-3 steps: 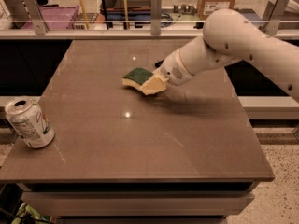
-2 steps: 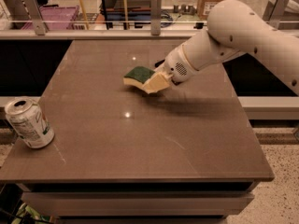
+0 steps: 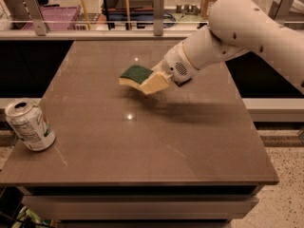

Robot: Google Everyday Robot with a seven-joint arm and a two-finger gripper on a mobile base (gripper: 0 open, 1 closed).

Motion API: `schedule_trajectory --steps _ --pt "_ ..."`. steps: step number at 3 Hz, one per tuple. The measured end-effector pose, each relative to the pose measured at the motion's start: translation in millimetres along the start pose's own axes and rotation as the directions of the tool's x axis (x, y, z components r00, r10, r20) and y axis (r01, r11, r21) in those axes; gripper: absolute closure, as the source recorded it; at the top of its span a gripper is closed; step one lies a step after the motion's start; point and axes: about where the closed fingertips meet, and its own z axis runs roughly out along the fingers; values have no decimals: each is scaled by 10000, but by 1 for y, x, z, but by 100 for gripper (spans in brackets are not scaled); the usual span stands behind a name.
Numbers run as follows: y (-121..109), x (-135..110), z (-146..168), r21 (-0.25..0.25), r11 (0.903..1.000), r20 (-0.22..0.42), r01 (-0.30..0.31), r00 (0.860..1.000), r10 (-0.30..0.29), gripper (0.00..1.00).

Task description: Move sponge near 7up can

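The sponge (image 3: 134,74), dark green on top with a pale yellow base, is held a little above the middle of the brown table (image 3: 156,141); its shadow lies on the table below it. My gripper (image 3: 149,82) comes in from the right on the white arm and is shut on the sponge's right end, with one cream finger (image 3: 156,83) showing over the foam. The 7up can (image 3: 29,125), silver-white with green markings, stands upright at the table's front left corner, far to the left of and nearer than the sponge.
A rail with metal posts (image 3: 158,6) runs along the table's far edge, with a purple crate (image 3: 59,16) and clutter behind it. Below the table's front edge are drawers.
The gripper with the sponge has shifted slightly left, and the arm has moved a little. The can has not moved.
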Motion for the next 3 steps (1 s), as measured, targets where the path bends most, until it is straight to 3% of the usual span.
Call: schedule_trajectory --steps 2,3 --pt "37 -30 -14 -32 9963 -183 862 9961 -862 100" --pt "64 -38 -15 -366 9933 -361 1098 9932 -1111 100"
